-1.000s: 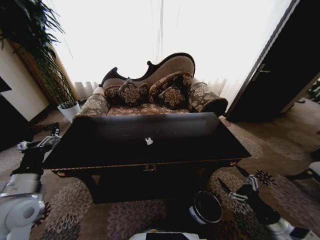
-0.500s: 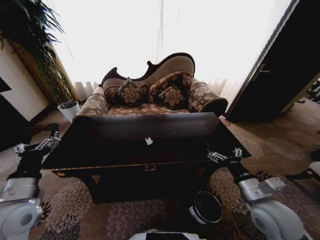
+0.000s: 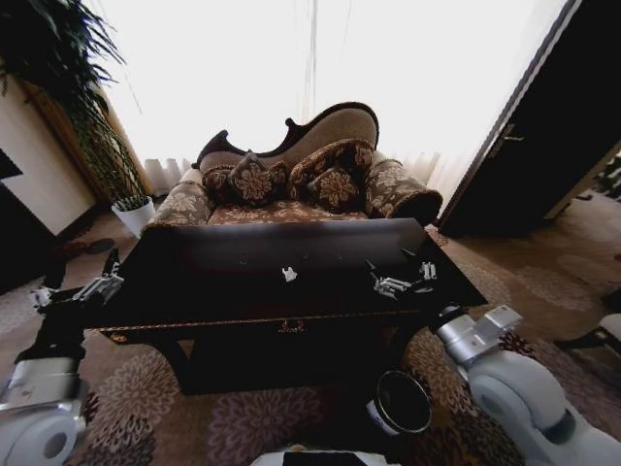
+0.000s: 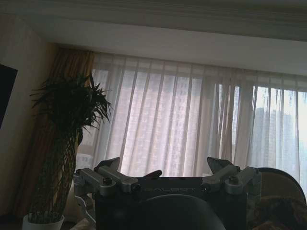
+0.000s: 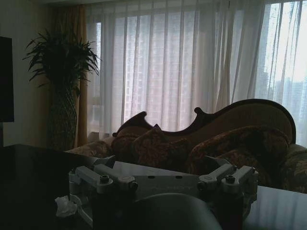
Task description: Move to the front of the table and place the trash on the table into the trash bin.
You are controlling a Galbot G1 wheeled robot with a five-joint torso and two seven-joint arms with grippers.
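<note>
The dark glossy table (image 3: 204, 286) stands right in front of me, before a patterned sofa. One crumpled white paper scrap, the trash (image 3: 288, 274), lies near the table's middle; it is also in the right wrist view as the scrap (image 5: 64, 206) on the tabletop (image 5: 29, 167). My right gripper (image 3: 388, 272) hovers open over the table's right part, to the right of the scrap and apart from it. My left gripper (image 3: 82, 270) hangs open at the table's left end. The black trash bin (image 3: 400, 403) sits on the carpet below the table's front right.
A sofa (image 3: 291, 184) with cushions stands behind the table. At the back left are a white plant pot (image 3: 134, 214) and a tall plant (image 3: 58, 87). A dark door (image 3: 543, 146) is on the right. Patterned carpet surrounds the table.
My right arm has risen from beside the table's front right corner and swung left over the table's right part. The left gripper has shifted only slightly.
</note>
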